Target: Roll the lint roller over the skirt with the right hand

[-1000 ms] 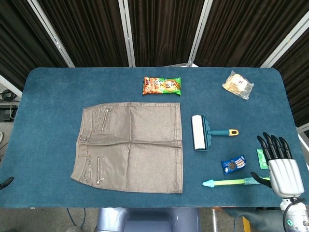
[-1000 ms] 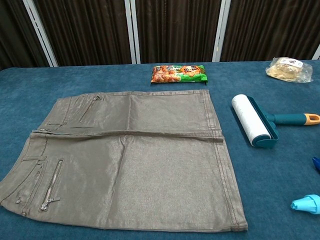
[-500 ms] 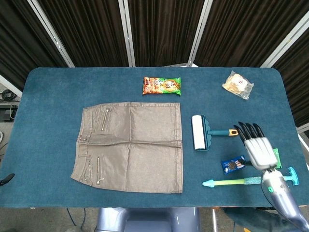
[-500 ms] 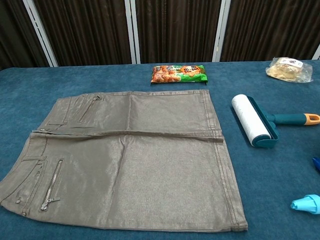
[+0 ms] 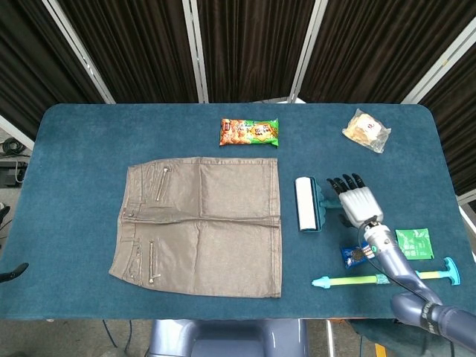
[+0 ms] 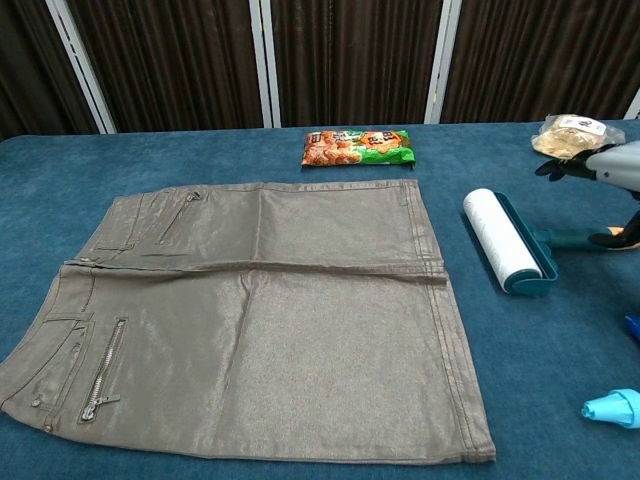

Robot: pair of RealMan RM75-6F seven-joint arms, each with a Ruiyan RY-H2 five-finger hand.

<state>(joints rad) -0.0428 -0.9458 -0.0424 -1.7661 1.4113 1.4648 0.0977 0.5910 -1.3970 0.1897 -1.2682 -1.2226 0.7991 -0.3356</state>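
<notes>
The grey-brown skirt (image 5: 201, 223) (image 6: 260, 310) lies flat on the blue table, waistband to the left. To its right lies the lint roller (image 5: 303, 204) (image 6: 505, 240), a white roll in a teal frame whose handle (image 6: 575, 238) points right. My right hand (image 5: 355, 199) (image 6: 605, 165) hovers over that handle with its fingers spread and nothing in it; in the head view it covers the handle. In the chest view its dark thumb tip shows by the handle's far end. Only a dark tip (image 5: 13, 271) shows at the head view's left edge, possibly my left hand.
A snack packet (image 5: 249, 132) (image 6: 357, 146) lies beyond the skirt. A clear bag of biscuits (image 5: 366, 130) sits at the back right. Near my right arm are a blue cookie pack (image 5: 355, 255), a green sachet (image 5: 413, 243) and a long teal-tipped tool (image 5: 349, 280).
My right hand has moved from the table's front right corner down and leftward, and now hangs over the lint roller's handle. The roller and skirt have not moved.
</notes>
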